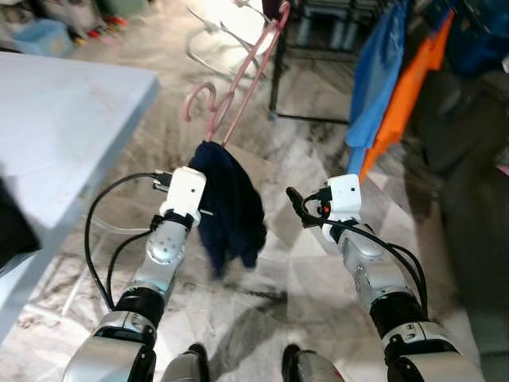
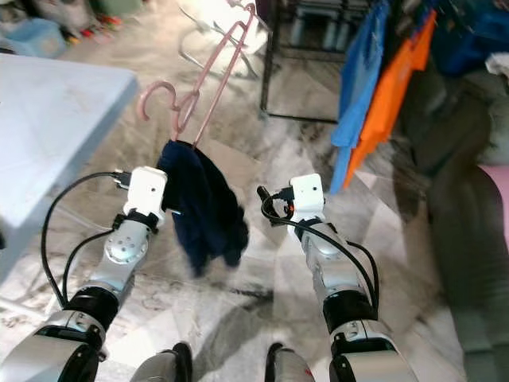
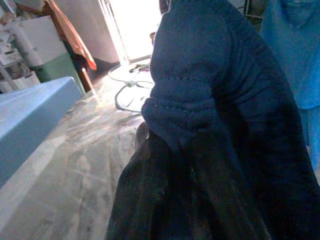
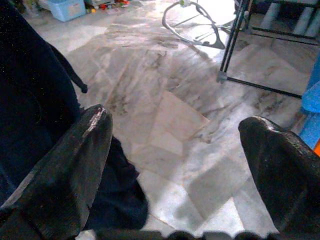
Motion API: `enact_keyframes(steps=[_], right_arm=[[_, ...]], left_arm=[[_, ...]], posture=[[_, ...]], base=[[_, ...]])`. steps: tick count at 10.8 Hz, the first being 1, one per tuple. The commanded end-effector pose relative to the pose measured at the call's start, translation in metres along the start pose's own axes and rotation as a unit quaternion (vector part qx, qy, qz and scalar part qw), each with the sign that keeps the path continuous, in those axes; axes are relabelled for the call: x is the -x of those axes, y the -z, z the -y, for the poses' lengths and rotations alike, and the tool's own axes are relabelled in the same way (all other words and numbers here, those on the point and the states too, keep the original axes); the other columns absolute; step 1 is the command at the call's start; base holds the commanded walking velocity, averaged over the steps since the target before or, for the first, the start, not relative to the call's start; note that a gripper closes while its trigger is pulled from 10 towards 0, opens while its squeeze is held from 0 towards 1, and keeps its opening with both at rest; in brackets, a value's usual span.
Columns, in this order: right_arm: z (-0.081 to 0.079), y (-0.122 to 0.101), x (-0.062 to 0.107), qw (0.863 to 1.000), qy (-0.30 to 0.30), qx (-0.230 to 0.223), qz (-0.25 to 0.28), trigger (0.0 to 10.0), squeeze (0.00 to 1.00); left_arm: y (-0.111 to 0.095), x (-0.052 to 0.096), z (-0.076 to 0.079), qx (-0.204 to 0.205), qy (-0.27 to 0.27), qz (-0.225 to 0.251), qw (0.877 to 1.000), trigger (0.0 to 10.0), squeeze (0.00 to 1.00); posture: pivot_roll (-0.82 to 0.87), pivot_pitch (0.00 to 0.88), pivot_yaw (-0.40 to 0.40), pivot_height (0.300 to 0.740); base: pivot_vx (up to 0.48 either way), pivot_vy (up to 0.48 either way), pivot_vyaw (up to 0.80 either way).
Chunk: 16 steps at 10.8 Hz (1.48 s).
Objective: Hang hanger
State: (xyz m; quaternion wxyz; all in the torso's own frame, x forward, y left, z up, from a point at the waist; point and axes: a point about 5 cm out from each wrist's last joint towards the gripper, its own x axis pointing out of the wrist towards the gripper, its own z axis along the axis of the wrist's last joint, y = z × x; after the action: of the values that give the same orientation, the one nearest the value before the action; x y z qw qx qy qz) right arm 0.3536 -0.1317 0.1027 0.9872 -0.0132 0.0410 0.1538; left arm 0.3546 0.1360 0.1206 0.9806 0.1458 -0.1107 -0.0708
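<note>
Two silver arms show here, each capped by a white boxy wrist block and banded in black at the joints. Black cables loop off both forearms. The right gripper (image 4: 175, 165) has thick, matte black fingers (image 4: 75, 165), scuffed grey at the tips.

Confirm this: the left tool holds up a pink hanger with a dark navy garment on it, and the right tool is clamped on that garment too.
Not quite. The right tool is open and holds nothing, as the right wrist view shows. The left tool does hold up the pink hanger with the dark navy garment.
</note>
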Motion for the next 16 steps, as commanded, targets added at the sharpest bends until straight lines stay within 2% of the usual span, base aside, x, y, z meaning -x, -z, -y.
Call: enact_keyframes(steps=[1, 5, 7, 8, 11, 12, 13, 16], right_arm=[[-0.001, 0.013, 0.005, 1.000, 0.006, -0.011, -0.013, 10.0, 1.00], [-0.002, 0.023, 0.011, 0.999, 0.027, -0.024, -0.013, 10.0, 1.00], [-0.002, 0.025, 0.015, 0.999, 0.027, -0.029, -0.010, 10.0, 1.00], [0.003, 0.018, 0.014, 1.000, 0.018, -0.024, -0.002, 10.0, 1.00], [0.004, 0.016, 0.014, 1.000, 0.017, -0.022, 0.000, 10.0, 1.00], [0.021, -0.002, 0.007, 0.999, -0.008, -0.042, 0.004, 10.0, 0.00], [0.022, -0.009, 0.004, 0.998, -0.032, -0.055, 0.003, 10.0, 0.00], [0.002, 0.004, 0.002, 0.995, -0.066, -0.071, -0.023, 10.0, 0.00]], left_arm=[[-0.009, -0.004, -0.003, 0.006, -0.009, 0.026, 1.000, 0.0, 0.00], [-0.014, -0.006, -0.005, 0.006, -0.025, 0.035, 0.999, 0.0, 0.00], [-0.011, -0.003, 0.004, 0.010, -0.002, 0.032, 0.999, 0.0, 0.00], [-0.022, -0.004, 0.008, 0.015, 0.031, 0.065, 0.997, 0.0, 0.00], [-0.024, -0.004, 0.009, 0.015, 0.037, 0.070, 0.997, 0.0, 0.00], [-0.048, -0.005, 0.009, -0.012, 0.098, 0.141, 0.985, 0.0, 0.00], [-0.065, -0.005, 0.014, -0.022, 0.134, 0.184, 0.974, 0.0, 0.00], [-0.087, -0.004, 0.027, 0.008, 0.159, 0.224, 0.961, 0.0, 0.00]], posture=[[-0.15, 0.116, 0.018, 0.740], [-0.17, 0.143, 0.054, 0.740], [-0.17, 0.157, 0.048, 0.740], [-0.17, 0.172, 0.043, 0.740], [-0.17, 0.172, 0.043, 0.740], [-0.16, 0.212, 0.047, 0.740], [-0.16, 0.213, 0.047, 0.740], [-0.17, 0.216, 0.045, 0.740]], base=[[0.000, 0.000, 0.00], [0.000, 0.000, 0.00], [0.000, 0.000, 0.00], [0.000, 0.000, 0.00], [0.000, 0.000, 0.00], [0.000, 0.000, 0.00], [0.000, 0.000, 0.00], [0.000, 0.000, 0.00]])
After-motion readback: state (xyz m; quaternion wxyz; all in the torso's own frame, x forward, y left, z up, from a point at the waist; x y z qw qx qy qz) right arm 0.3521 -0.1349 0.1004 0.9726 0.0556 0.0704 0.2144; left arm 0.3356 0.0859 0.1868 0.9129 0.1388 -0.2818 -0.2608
